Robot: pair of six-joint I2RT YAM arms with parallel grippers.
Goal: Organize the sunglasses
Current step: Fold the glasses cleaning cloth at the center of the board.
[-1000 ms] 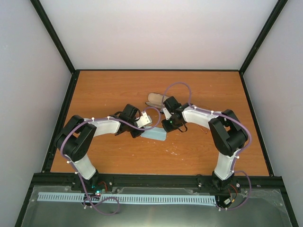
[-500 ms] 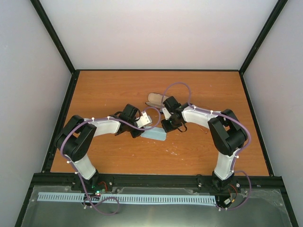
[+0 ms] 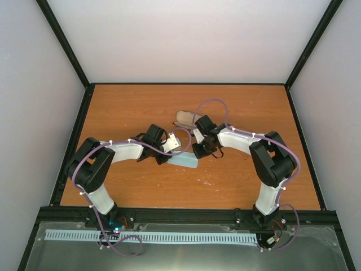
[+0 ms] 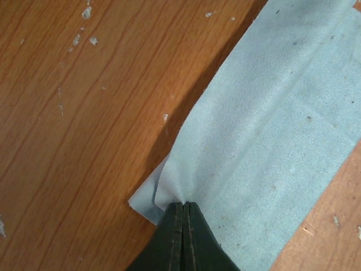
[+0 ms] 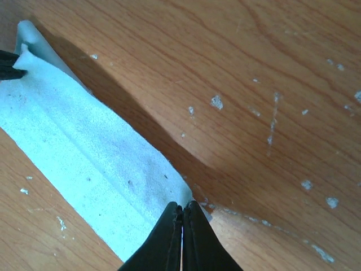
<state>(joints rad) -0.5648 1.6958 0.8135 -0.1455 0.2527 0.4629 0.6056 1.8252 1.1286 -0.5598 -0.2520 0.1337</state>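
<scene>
The left end effector (image 4: 183,206) is clamping one end of the folded pale blue cloth (image 4: 265,130), and the right end effector (image 5: 182,209) is pinching the opposite end, both low over the worktop (image 4: 79,101). Doing this well is calling for even tension and matched motion from both arms, so that neither corner is slipping free. The sunglasses are not showing clearly in any view.
</scene>
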